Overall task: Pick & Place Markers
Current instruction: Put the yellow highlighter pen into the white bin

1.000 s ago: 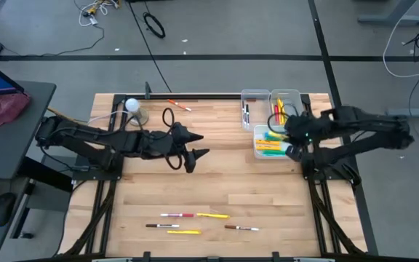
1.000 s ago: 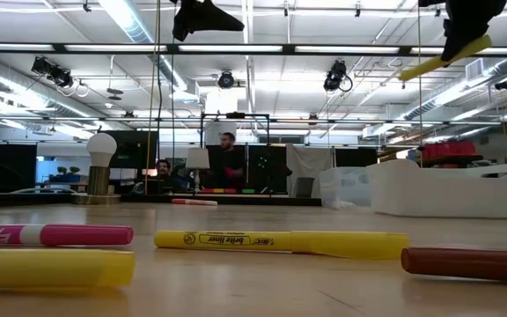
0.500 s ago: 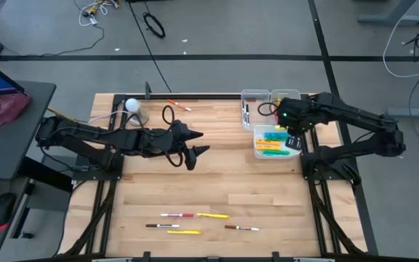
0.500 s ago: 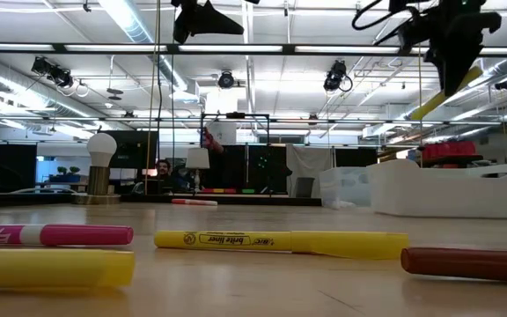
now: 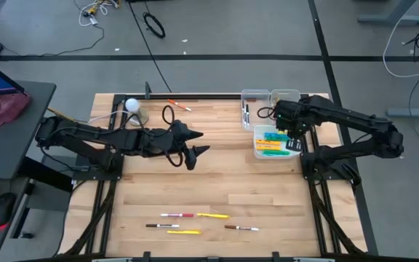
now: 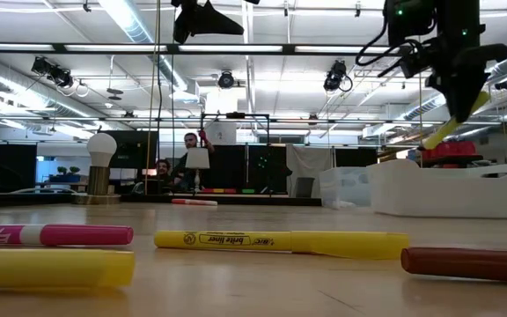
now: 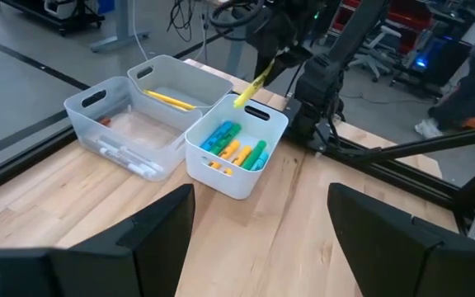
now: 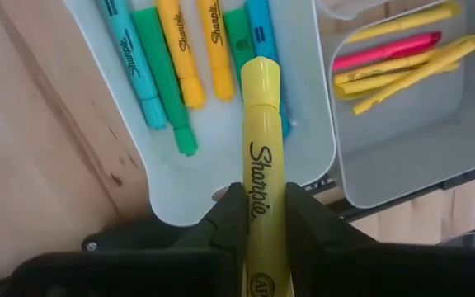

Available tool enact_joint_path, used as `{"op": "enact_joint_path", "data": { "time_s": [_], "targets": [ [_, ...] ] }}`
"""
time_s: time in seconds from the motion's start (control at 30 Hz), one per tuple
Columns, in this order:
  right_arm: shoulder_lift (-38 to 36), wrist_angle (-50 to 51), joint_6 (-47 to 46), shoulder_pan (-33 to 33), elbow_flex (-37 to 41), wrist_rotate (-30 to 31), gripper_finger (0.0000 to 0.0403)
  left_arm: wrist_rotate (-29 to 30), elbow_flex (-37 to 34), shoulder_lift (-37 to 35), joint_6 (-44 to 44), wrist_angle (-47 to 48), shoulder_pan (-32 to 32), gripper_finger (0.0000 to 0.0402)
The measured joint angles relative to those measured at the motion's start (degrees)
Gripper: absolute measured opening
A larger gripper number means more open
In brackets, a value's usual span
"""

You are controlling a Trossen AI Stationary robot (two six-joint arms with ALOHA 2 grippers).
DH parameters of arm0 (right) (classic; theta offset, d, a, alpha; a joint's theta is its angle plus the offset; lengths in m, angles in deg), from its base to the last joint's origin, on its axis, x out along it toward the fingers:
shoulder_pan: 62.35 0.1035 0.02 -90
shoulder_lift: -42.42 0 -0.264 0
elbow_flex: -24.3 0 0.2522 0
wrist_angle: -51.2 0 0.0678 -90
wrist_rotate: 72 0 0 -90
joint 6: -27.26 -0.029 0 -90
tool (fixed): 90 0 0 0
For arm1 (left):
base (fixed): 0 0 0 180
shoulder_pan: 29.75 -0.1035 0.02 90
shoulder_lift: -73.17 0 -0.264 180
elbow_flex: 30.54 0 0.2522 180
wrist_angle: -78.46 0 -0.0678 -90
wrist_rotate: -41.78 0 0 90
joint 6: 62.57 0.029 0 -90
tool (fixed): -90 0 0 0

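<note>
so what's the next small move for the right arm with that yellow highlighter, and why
Probably lower a little and open over the white plastic bin of highlighters. The right tool grips a thick yellow Sharpie highlighter above that bin, where cyan, green and yellow highlighters already lie, so it looks lined up for release. The left tool waits open mid-table.

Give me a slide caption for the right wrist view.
Right gripper holds a yellow highlighter above the highlighter bin.
</note>
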Motion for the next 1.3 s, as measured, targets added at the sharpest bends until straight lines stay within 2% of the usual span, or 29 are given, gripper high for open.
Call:
{"op": "enact_joint_path", "data": {
  "time_s": [0.73,1.0,1.3],
  "targets": [
    [-0.81,-2.61,-3.67,0.0,0.12,0.07,0.0052,0.0,0.0,0.0,0.0,0.01,0.0,0.0282],
    [-1.24,-2.71,-0.99,-1.51,0.12,0.1,0.0053,0.0,0.0,0.0,0.0,0.01,0.0,0.0282],
    [-5.57,-3.18,4.27,-6.36,0.12,-0.02,0.0053,0.0,0.0,0.0,0.0,0.01,0.0,0.0282]
  ]
}}
